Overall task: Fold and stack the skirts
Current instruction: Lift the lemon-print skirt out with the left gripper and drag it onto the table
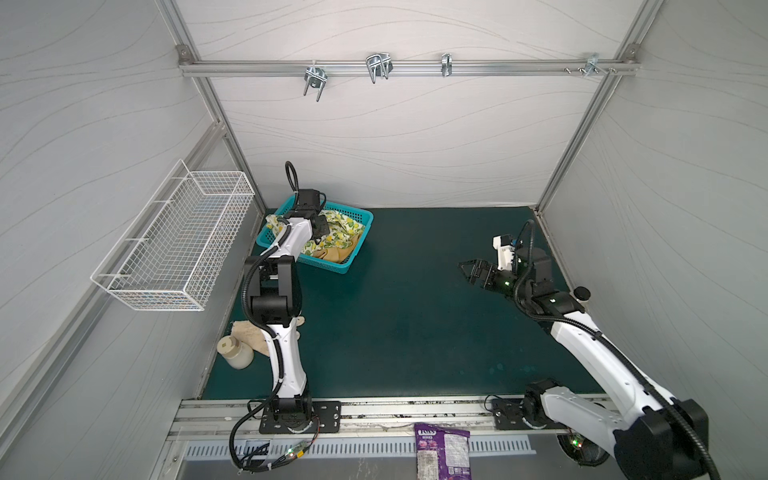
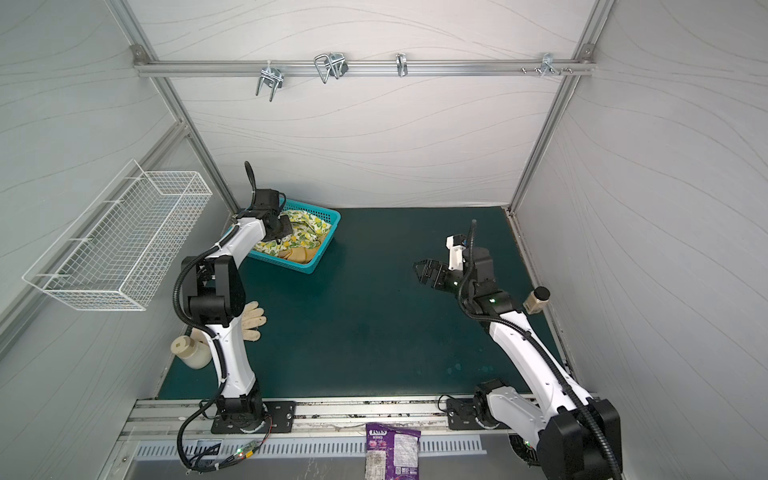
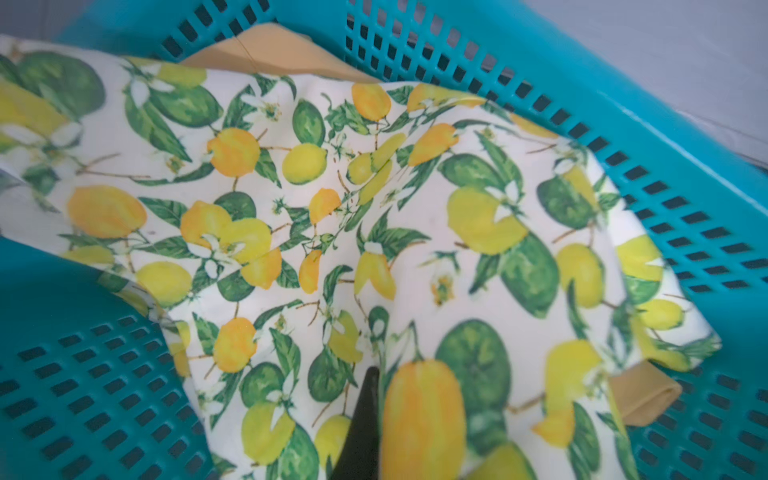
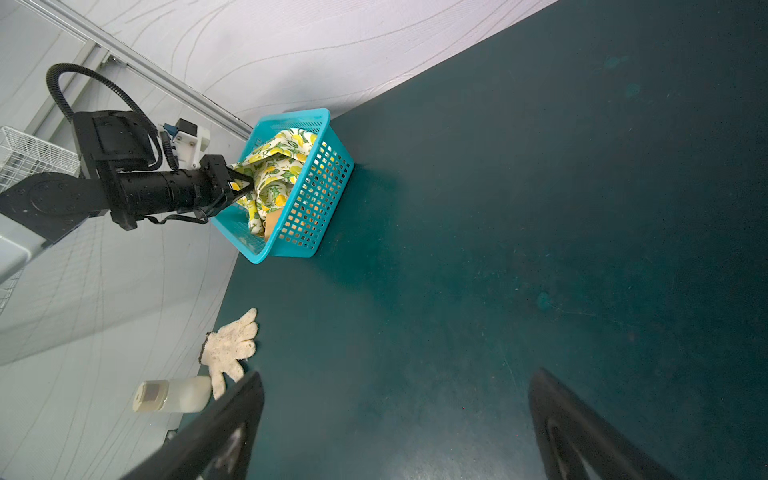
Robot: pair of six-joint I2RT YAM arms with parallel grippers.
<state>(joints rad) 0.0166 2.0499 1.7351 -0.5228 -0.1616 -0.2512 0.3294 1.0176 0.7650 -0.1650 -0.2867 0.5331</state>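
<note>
Left hand [image 4: 244,185], apparently clamped on the lemon-print skirt [image 3: 374,232]: lift clear of the teal basket [image 1: 360,243] rim at upper left, leaving the mustard skirt [image 1: 331,254]. Right hand [image 1: 468,271]: open.

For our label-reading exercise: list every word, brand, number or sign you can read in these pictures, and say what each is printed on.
"FOX'S": the purple plastic snack bag on the front ledge, in both top views.
"BERRIES": same bag, just below, barely legible.
Fine print on its lower panel: too small to read.
No text: white lemon-print skirt, turquoise plastic basket, cream bottle.
</note>
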